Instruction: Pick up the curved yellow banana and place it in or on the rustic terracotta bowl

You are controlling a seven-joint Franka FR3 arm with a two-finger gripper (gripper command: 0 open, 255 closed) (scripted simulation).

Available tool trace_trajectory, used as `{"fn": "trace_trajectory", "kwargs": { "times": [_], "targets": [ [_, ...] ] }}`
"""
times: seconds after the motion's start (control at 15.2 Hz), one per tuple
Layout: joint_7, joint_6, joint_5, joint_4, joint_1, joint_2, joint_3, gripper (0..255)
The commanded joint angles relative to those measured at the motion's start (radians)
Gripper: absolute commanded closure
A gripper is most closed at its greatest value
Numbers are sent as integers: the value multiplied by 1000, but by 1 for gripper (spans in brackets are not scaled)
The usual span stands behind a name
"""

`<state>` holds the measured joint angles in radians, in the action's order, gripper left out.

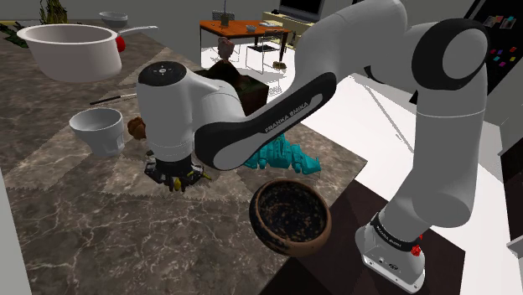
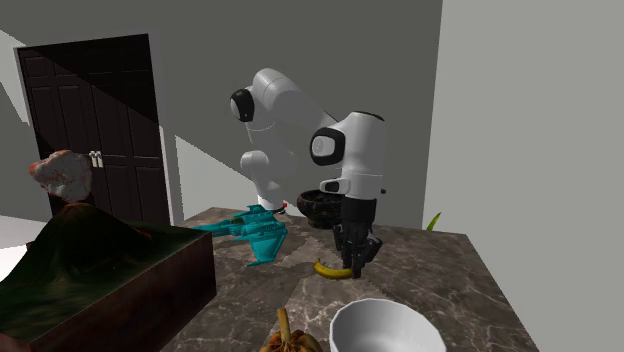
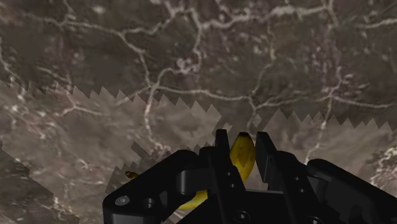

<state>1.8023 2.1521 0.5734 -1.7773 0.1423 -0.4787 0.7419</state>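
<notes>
Dark panelled door (image 2: 95, 120) in grey wall (image 2: 520, 100); veined marble counter (image 2: 440, 270).

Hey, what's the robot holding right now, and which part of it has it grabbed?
The end effector clasps the banana near one end; the rest curves out to the side.

Noted on dark marble counter (image 1: 84, 218): white saucepan (image 1: 67, 52), white bowl (image 1: 98, 130), teal toy jet (image 1: 293, 159) (lying flat), volcano model (image 2: 90, 265) just beside.
</notes>
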Motion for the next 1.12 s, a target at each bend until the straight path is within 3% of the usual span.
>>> {"fn": "trace_trajectory", "kwargs": {
  "times": [0.0,0.26,1.06],
  "targets": [
    [0,0,0,-1,0,-2,-1,255],
    [0,0,0,-1,0,-1,-1,255],
    [-61,-116,-75,68,-24,69,42,255]
  ]
}}
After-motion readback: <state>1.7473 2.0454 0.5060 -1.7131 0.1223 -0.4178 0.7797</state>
